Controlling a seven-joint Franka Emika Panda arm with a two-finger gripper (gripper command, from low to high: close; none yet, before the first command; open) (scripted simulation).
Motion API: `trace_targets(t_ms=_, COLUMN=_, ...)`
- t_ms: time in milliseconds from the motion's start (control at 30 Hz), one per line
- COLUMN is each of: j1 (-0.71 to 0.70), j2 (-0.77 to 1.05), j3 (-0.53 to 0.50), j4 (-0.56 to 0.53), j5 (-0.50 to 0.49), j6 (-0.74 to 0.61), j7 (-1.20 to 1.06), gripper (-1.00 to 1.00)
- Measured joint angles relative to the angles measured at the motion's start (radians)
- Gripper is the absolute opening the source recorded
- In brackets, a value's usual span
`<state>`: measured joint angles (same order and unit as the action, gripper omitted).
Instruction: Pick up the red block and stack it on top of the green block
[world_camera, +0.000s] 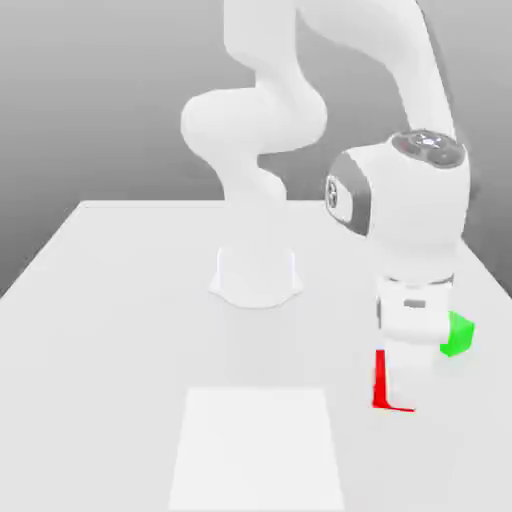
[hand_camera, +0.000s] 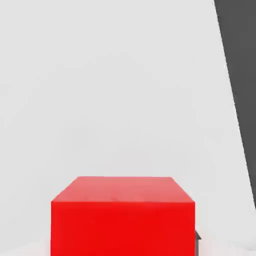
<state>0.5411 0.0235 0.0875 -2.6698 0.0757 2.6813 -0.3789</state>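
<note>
One block (world_camera: 460, 335) sits behind another (world_camera: 380, 384); nearer the exterior view's right.

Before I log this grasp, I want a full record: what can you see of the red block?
The red block is a bright, plain cube with flat, smooth faces and straight edges; it looks like hard, opaque plastic. It appears whole and level, at or near the tabletop, toward the exterior view's right and nearer that camera than the green block. The tool is closed on it, covering much of its front there. Its underside is hidden.
</note>
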Motion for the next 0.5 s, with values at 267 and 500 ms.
trace_targets(t_ms=267, j1=0.285, j2=-0.116, j3=0.150, j4=-0.134, j5=-0.017, j6=0.029, j7=-0.297, gripper=-1.00)
trace_targets(t_ms=500, j1=0.302, j2=0.050, j3=0.127, j4=-0.134, j5=-0.139, j6=0.192, j7=-0.229, gripper=1.00)
